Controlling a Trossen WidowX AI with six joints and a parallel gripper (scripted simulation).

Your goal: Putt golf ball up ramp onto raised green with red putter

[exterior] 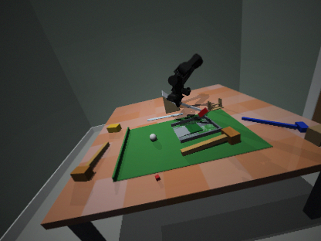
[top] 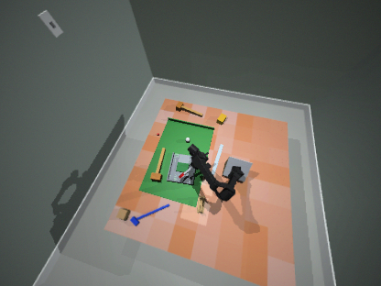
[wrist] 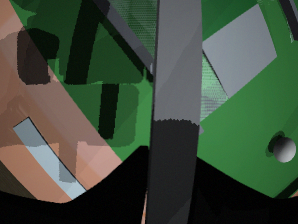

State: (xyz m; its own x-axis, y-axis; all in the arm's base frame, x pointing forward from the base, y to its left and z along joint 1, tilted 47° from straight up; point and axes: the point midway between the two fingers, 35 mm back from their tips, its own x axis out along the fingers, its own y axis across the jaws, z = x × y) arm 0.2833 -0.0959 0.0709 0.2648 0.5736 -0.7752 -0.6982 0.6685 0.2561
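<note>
Arm folded high, gripper clamped on the putter shaft.

We see the black arm (top: 219, 183) rise from its base, bend sharply at the elbow and reach forward and down, wrist tilted toward the worktop. We note the gripper (exterior: 178, 101) pointing down at the end of that reach, its fingers drawn narrow on the red putter (exterior: 194, 112), whose grey shaft runs straight out from the wrist in the wrist view. The fingertips themselves are too dark to make out.

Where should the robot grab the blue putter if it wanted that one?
Best guess: the middle of the blue putter's thin straight shaft, coming from above with the fingers across it. It lies flat on the table, off the green mat, with room on both sides.
</note>
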